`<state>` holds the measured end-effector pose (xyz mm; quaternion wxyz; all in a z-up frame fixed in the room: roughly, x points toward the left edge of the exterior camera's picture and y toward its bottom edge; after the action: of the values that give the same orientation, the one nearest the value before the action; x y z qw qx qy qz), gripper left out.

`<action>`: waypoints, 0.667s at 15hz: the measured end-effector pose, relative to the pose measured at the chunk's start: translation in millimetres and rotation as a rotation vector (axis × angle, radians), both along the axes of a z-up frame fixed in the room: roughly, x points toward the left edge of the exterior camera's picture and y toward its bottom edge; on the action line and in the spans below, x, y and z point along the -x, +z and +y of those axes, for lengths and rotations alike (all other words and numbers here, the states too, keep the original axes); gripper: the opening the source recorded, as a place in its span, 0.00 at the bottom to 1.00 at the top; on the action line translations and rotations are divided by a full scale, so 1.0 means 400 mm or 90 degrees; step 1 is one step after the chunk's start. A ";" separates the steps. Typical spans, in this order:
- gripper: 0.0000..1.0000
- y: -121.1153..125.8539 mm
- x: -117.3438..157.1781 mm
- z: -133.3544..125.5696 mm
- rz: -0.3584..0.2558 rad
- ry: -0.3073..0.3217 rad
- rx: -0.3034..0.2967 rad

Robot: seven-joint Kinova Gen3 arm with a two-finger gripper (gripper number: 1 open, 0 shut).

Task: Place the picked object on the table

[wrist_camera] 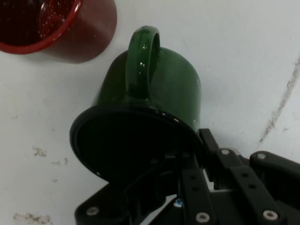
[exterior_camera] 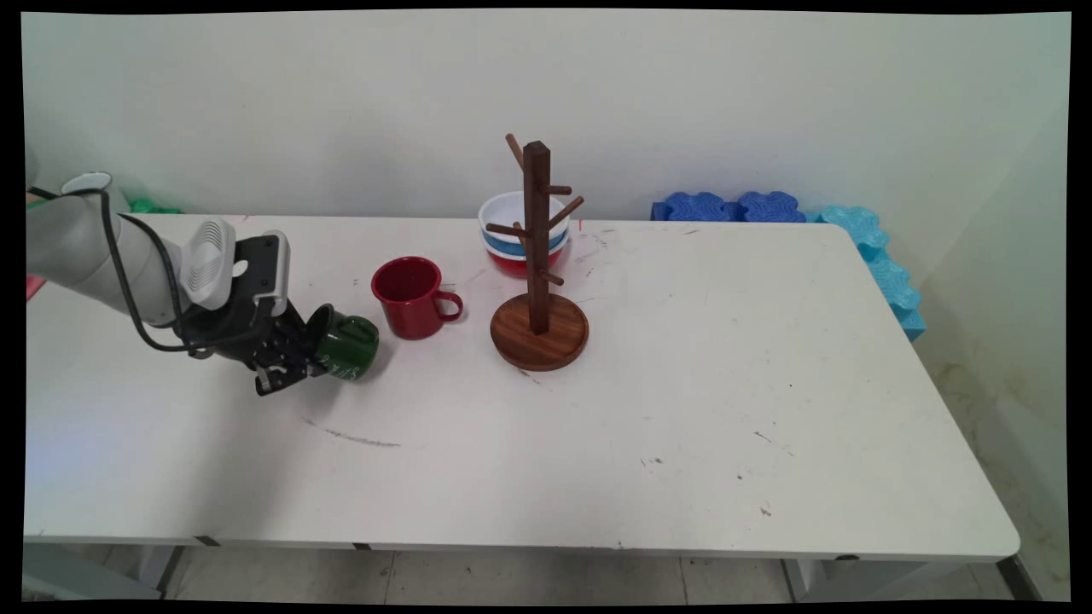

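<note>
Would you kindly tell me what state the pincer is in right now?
Pincer: shut on the rim of the glossy green enamel mug, which lies tilted on its side.

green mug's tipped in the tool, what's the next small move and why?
Probably lift slightly, keeping the grip: the tool pinches the green mug's rim, the mug lies tipped low over the table, and the red mug stands close beside it.

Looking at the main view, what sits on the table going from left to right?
Gripper → green mug lying on its side, pinched at the rim → upright red mug → wooden mug tree, with stacked bowls behind it.
</note>
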<state>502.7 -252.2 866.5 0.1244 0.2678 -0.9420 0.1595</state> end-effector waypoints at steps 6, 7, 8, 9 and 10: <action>0.00 -0.021 0.003 -0.003 -0.014 -0.001 -0.004; 0.00 -0.023 0.005 -0.003 -0.016 -0.002 -0.005; 0.00 -0.026 0.005 -0.004 -0.017 -0.002 -0.005; 0.00 -0.027 0.006 -0.004 -0.018 -0.002 -0.004; 0.00 -0.029 0.007 -0.006 -0.019 -0.003 -0.005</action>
<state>499.8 -254.5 854.8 0.1099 0.2638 -0.9449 0.1598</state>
